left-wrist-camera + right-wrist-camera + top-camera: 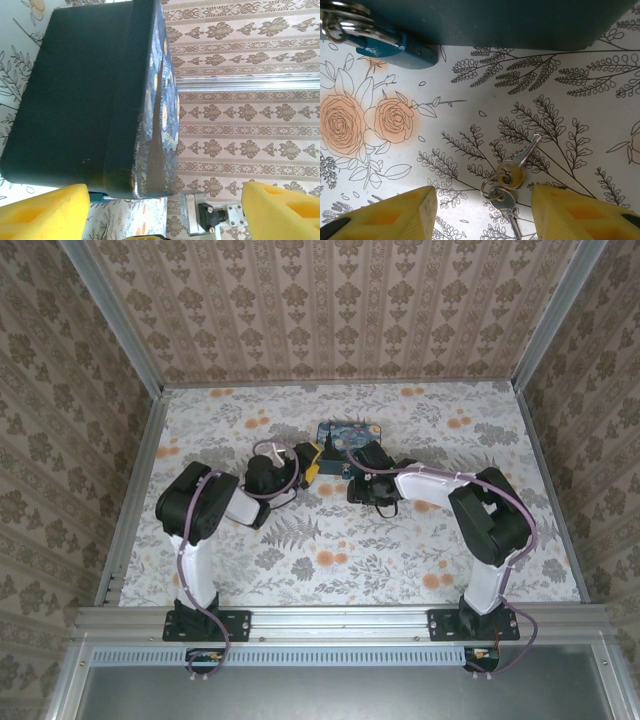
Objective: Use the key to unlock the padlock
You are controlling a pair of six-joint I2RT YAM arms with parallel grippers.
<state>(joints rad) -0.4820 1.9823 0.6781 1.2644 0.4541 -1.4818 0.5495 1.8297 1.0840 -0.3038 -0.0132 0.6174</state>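
- Your right gripper [482,217] is about half open and closing, its yellow fingers [385,215] still apart and gripping nothing.
- The keys [509,179] are lying flat on the flowered table [470,115], just ahead of that gripper. They are sitting in the gap between its fingertips and touching neither.
- Two keys are sharing one ring: one blade is pointing away to the right, the other back toward the gripper.
- The padlock [395,47] is sitting well ahead and to the left of your right gripper. Its teal body is resting against the bottom edge of the blue tin [520,20], with silvery metal at its left end.
- Your left gripper [160,220] is standing wide open and holding nothing.
- The blue tin is looming just ahead of the left gripper, its dark side facing the camera. One corner is sitting close to one finger; you cannot tell whether they are touching.
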